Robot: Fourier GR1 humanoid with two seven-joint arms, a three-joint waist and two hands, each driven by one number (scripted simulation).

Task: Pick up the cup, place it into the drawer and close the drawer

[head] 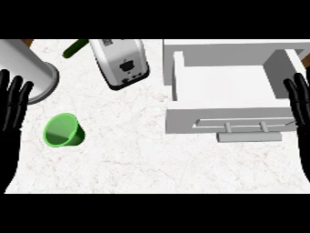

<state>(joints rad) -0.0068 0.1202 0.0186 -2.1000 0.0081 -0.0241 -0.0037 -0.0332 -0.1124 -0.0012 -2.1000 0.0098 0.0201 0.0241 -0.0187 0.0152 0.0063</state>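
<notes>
— Your hands?
— Left hand (pixel 4 107) and right hand (pixel 307 102) rest with fingers straight, holding nothing. The cup (pixel 64 130) stands upright near my left; the drawer (pixel 227 86) stands open.
— The risk?
— Bumping its rim could tip it over.

The cup (pixel 64 130) is bright green. The drawer (pixel 232 98) is white, its handle (pixel 248 136) grey. The counter (pixel 144 154) is white marble with faint reddish veins. Both hands (pixel 3 109) (pixel 309 104) are black. The toaster (pixel 121 61) is white with black.
</notes>
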